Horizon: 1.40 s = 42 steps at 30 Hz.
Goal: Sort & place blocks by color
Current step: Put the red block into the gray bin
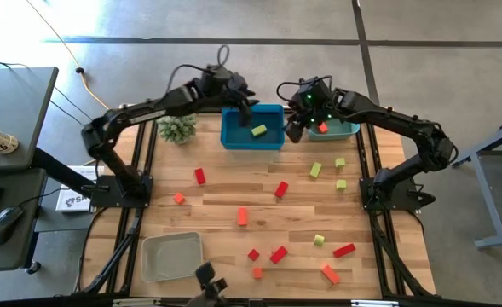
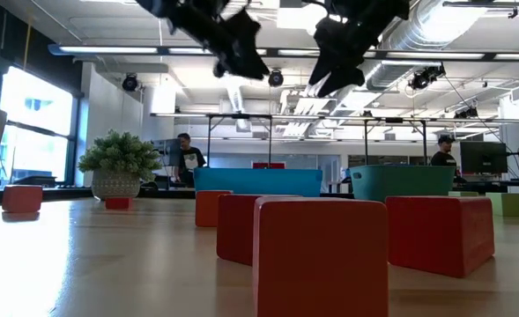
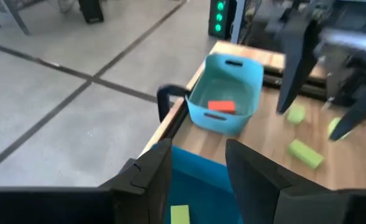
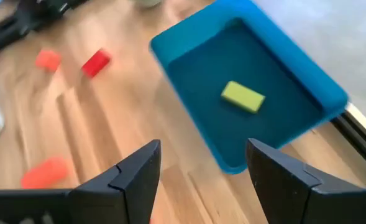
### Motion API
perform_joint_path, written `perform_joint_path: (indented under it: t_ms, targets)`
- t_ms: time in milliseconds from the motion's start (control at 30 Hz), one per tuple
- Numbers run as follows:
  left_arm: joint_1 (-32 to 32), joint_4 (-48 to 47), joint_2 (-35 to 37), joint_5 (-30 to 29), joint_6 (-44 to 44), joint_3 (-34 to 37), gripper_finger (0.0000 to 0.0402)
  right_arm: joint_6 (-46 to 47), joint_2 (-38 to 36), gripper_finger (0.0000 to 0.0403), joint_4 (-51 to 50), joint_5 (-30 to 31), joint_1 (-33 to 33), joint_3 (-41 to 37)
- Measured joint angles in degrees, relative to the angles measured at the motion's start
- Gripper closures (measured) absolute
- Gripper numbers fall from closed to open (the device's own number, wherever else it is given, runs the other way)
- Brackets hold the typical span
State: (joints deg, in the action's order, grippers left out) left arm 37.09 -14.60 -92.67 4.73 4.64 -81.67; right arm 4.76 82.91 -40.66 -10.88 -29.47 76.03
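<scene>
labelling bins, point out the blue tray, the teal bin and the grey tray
blue tray (image 1: 231, 136), high view, on its left rim
teal bin (image 3: 248, 67), left wrist view, on its far rim
grey tray (image 1: 172, 274), high view, on its near rim

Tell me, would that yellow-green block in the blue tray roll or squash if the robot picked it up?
Probably neither. The yellow-green block lies flat on a broad face in the blue tray, so it shouldn't roll. Its crisp, straight edges suggest it is rigid. It looks small beside the tray, so likely light.
</scene>
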Motion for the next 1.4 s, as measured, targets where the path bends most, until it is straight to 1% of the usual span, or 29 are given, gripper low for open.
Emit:
perform_joint_path:
  t_ms: [200,333,500,667,833,1000,1100,1233,1400]
  targets:
    - [-0.42,-8.45,7.40,0.02,0.20,-0.02,0.0261,-12.83,0.13,0.0181,-1.82,-6.13,0.23,0.00]
    - [-0.45,-13.45,10.67,0.02,0.44,-0.02,0.0261,-19.45,1.29,0.0181,-3.10,-6.89,1.62,0.00]
    - [-1.21,-18.76,13.23,0.00,0.03,-0.02,0.0261,-20.52,5.05,0.0181,-7.52,-6.77,4.56,-0.02]
    - [-2.91,-23.03,14.55,-0.02,0.04,-0.02,0.0261,-24.59,9.00,0.0181,-9.78,-6.46,9.60,-0.02]
    - [-4.77,-27.60,14.85,0.04,0.02,-0.02,0.0261,-25.83,12.12,0.0181,-9.68,-3.98,15.16,-0.02]
    - [-7.01,-32.81,14.82,-0.01,0.04,-0.02,0.0261,-26.51,14.17,0.0181,-9.86,4.06,20.10,-0.02]
    - [-8.64,-34.11,14.84,0.02,0.03,-0.02,0.0261,-28.29,15.26,0.0181,-10.00,7.54,22.33,-0.02]
    - [-11.32,-34.59,15.38,-0.01,-1.71,-0.02,0.0261,-32.42,16.06,0.0181,-10.61,9.35,24.53,-0.02]
    - [-14.81,-35.33,16.53,0.03,-5.42,-0.02,0.0261,-37.37,17.15,0.0181,-11.44,9.18,26.49,-0.02]
